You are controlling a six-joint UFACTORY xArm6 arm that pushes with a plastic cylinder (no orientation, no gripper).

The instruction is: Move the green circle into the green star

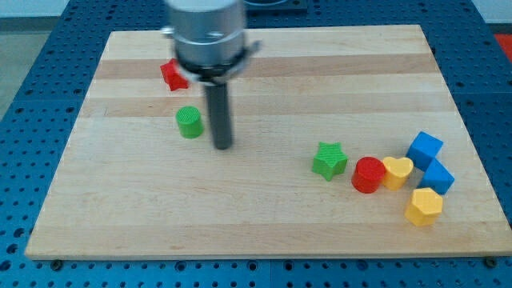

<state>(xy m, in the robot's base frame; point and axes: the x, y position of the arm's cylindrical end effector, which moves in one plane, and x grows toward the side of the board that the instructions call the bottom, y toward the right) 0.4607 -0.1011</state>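
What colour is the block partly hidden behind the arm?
Red, in the camera view, at the view's top left.

Pale wooden surface (pixel 264 224) carrying eight blocks. Near the top-left corner, a red block (pixel 172 75), shape unclear; below it, a green circle (pixel 190 122). Toward the bottom-right corner, a green star (pixel 330 159), red cylinder (pixel 368 175), yellow heart (pixel 398 171), two blue blocks (pixel 425 149) (pixel 438 178), yellow hexagon (pixel 423 207).

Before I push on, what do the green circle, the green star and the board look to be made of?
Green circle and green star: probably moulded plastic or painted wood, with uniform matte colour and no visible grain. Board: light wood, with planks and grain streaks showing under a smooth, faintly satin finish. My tip rests just to the circle's right, apparently not touching it.
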